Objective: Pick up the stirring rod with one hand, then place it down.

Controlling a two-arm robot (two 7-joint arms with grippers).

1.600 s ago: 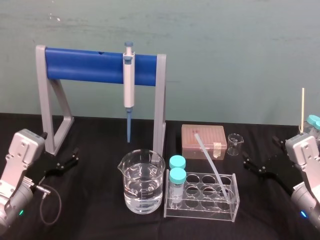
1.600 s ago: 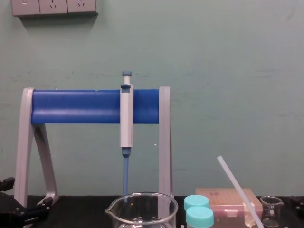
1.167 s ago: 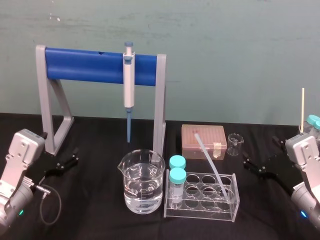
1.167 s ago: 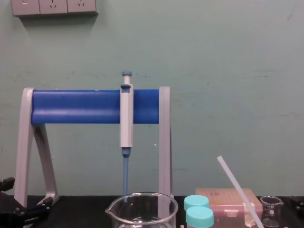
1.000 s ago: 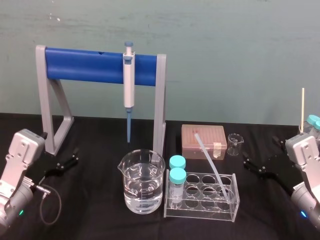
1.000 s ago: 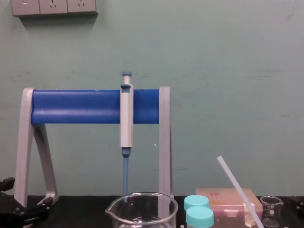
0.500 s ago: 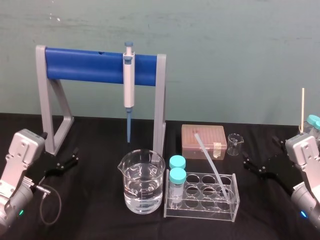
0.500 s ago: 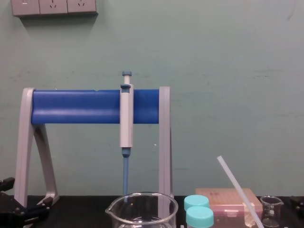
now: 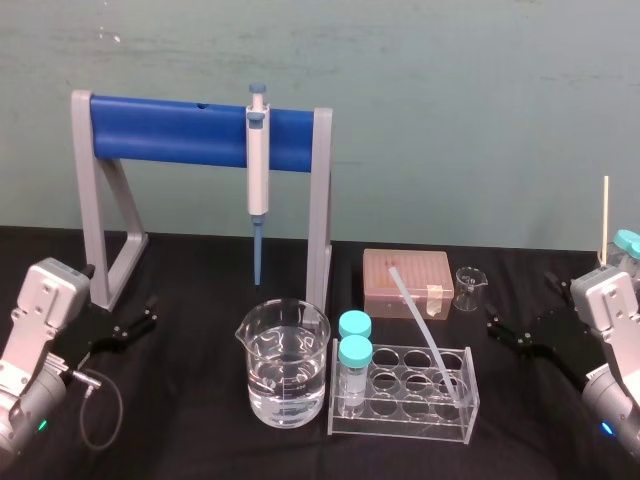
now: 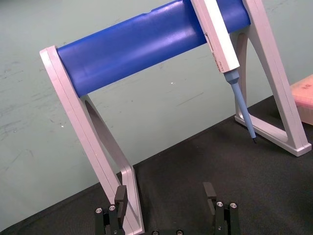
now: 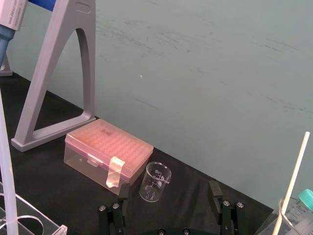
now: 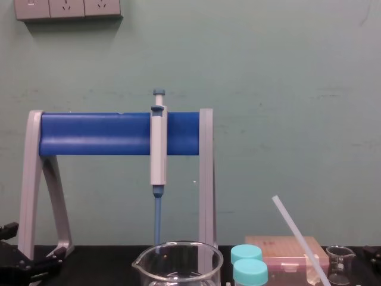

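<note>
The stirring rod [image 9: 415, 315] is a translucent whitish rod that leans in the clear test-tube rack [image 9: 404, 403] at the table's middle. Its top tilts back toward the pink box; it also shows in the chest view [image 12: 294, 229] and the right wrist view [image 11: 5, 161]. My right gripper [image 9: 520, 305] rests low at the table's right, well apart from the rod. It is open, with nothing between its fingers [image 11: 214, 190]. At the far left my left gripper [image 9: 148, 312] is parked and open too, its fingers [image 10: 121, 195] facing the stand's leg.
A blue-barred grey stand [image 9: 200, 135] holds a white-and-blue pipette [image 9: 258, 180] at the back. A water-filled beaker [image 9: 284, 365] stands beside the rack and two teal-capped tubes [image 9: 354, 352] stand in it. Behind are a pink box [image 9: 407, 282] and a small beaker [image 9: 468, 288]. A thin pale stick [image 9: 604, 215] rises at far right.
</note>
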